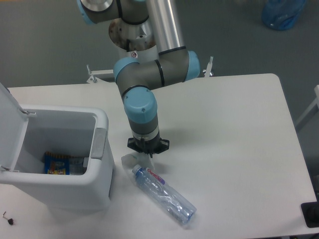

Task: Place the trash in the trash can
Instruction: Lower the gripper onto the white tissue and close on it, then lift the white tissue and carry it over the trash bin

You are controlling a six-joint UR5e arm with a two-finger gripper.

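A clear plastic water bottle (pixel 164 195) with a red-lettered white label lies on the white table, its cap end pointing up-left toward the bin. Just above that end lies a small whitish translucent scrap (pixel 129 161). My gripper (pixel 148 155) points straight down with its fingers drawn together at the scrap's right edge, apparently pinching it. The bottle is free of the gripper. The white trash can (pixel 102 149) stands at the left, its lid (pixel 9 124) swung open. The gripper is just right of the can's grey front tab (pixel 97 143).
A blue and yellow snack packet (pixel 56 164) lies in the bottom of the can. A blue bag (pixel 283 14) sits on the floor at the top right. A black object (pixel 311 214) shows at the bottom right corner, past the table edge.
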